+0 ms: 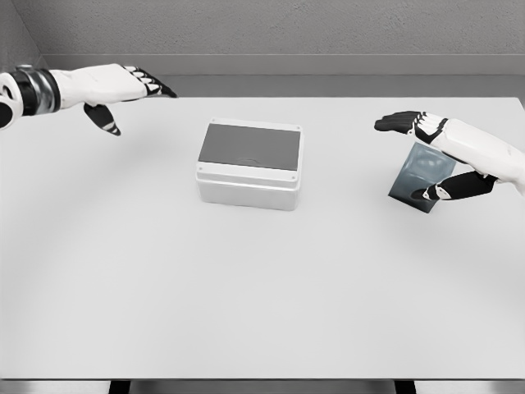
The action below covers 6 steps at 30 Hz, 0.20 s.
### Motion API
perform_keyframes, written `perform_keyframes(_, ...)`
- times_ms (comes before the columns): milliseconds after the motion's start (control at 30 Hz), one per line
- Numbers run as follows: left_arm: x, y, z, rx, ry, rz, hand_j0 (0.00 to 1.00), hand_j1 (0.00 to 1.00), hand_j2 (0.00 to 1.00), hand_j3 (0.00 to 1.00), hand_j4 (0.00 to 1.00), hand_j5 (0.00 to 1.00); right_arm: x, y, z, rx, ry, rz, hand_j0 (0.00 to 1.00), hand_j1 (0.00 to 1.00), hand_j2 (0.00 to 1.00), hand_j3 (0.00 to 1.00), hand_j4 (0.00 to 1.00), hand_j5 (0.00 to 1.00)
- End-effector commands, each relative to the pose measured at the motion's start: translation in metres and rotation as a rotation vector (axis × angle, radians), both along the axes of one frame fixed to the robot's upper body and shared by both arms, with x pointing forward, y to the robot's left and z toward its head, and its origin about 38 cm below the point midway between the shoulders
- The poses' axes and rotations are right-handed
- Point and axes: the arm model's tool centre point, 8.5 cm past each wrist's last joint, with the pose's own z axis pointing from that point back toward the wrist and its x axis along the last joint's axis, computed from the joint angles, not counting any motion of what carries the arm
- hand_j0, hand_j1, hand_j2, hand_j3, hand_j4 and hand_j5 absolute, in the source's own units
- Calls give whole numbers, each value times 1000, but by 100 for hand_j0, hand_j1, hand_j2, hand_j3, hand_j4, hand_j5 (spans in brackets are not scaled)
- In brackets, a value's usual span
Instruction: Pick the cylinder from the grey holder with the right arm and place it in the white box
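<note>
Right hand [439,156] fingers spread around grey holder [417,182]; cylinder hidden. Likely rigid, light, smooth: grip mid-body. Left hand [123,90] open, idle. White box [249,164] well apart.

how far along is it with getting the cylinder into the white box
Early stage. Nothing looks placed: the white box sits mid-table with no cylinder visible in it. In hand: the right hand is at the grey holder on the right, fingers spread around it, not clearly closed on anything; the cylinder itself cannot be made out. Left: grasp, lift, carry, drop. The left hand hovers open, far left.
</note>
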Motion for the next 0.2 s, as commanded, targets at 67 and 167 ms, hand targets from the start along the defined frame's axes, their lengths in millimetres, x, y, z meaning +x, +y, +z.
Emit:
perform_keyframes(67,-1,4,-3,27,44,11,100,100,100,100,100,100,0,0,1,7,3,-1,100,100,100,100,100,100)
perform_keyframes(167,-1,4,-2,18,44,9,100,100,100,100,100,100,0,0,1,7,3,-1,100,100,100,100,100,100)
